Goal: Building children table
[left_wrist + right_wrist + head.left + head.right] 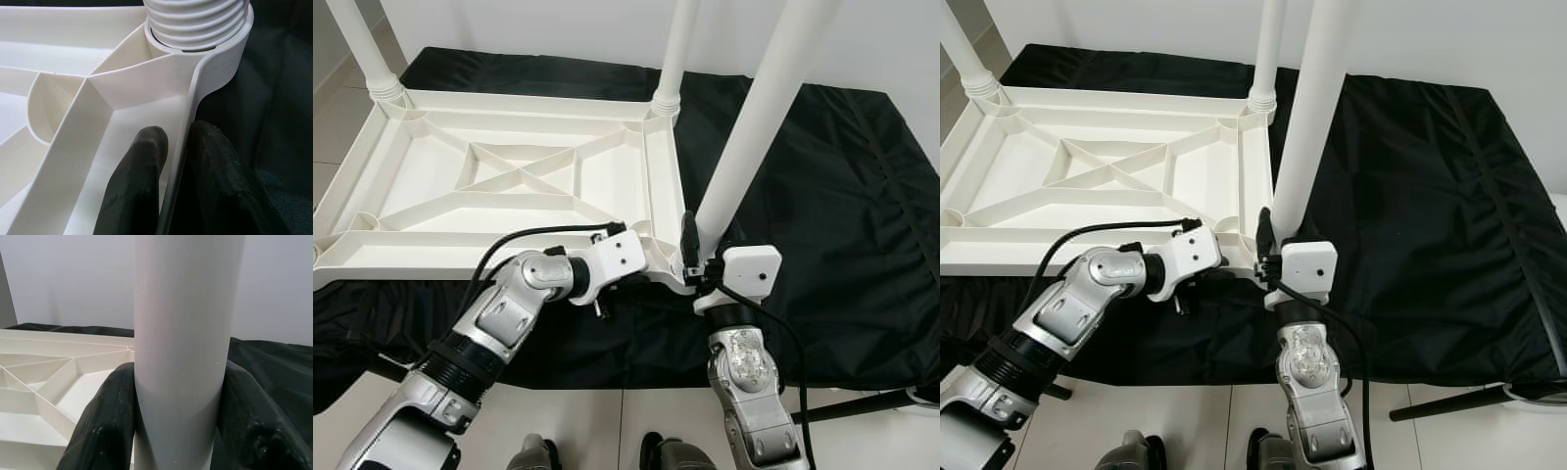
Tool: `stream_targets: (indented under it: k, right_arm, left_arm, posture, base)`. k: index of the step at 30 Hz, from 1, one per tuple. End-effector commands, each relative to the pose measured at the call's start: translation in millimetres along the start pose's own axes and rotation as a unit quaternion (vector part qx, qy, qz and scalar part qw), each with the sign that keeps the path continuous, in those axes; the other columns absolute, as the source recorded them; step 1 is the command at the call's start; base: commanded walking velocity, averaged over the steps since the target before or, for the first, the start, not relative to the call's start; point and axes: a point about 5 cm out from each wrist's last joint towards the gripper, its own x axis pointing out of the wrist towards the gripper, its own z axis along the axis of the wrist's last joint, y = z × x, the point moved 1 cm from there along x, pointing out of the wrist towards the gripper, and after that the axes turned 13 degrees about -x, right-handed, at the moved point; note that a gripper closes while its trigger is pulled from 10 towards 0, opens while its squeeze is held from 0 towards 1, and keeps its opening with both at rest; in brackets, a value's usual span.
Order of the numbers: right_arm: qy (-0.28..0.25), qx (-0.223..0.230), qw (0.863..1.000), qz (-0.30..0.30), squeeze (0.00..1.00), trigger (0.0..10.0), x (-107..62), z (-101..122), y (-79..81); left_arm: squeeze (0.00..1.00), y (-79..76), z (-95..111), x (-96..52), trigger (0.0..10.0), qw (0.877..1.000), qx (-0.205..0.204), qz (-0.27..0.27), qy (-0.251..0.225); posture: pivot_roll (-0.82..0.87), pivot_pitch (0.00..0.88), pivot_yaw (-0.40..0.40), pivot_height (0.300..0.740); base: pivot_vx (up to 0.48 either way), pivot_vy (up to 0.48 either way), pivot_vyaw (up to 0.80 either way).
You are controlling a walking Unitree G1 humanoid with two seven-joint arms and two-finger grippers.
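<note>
A white plastic table top (411, 264) lies upside down on a black cloth, ribs facing up. Two white legs (674, 49) stand in its far corners. A third white leg (754, 127) rises, slightly tilted, from the near right corner; its threaded end (195, 22) sits in the corner socket (230, 63). My right gripper (697, 257) is shut on this leg just above the socket, one finger (105, 426) on each side. My left gripper (178, 142) is shut on the table top's near rim, close to that corner, with the thin wall pinched between its fingers (142, 176).
The black cloth (822, 196) covers a work table under and to the right of the table top. A white wall runs behind. Pale floor tiles and my feet (533, 455) are at the near edge. A black rod (862, 403) lies at the near right.
</note>
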Motion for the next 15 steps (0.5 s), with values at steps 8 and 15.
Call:
stream_targets:
  k: [8, 15]
  right_arm:
    - [-0.011, -0.013, 0.999, -0.030, 0.00, 10.0, 26.5, 3.3, -41.6]
    - [-0.041, -0.015, 0.999, -0.019, 0.00, 10.0, 35.9, 14.5, -40.9]
  left_arm:
    - [0.00, 19.9, 20.6, -12.4, 10.0, 0.998, 0.043, 0.036, -0.026]
    - [0.00, 21.6, 22.1, -12.4, 10.0, 0.998, 0.045, 0.039, -0.027]
  posture:
    - [-0.07, 0.131, -0.009, 0.740]
    - [-0.06, 0.118, -0.015, 0.740]
  base:
    - [0.000, 0.000, 0.00]
    - [0.000, 0.000, 0.00]
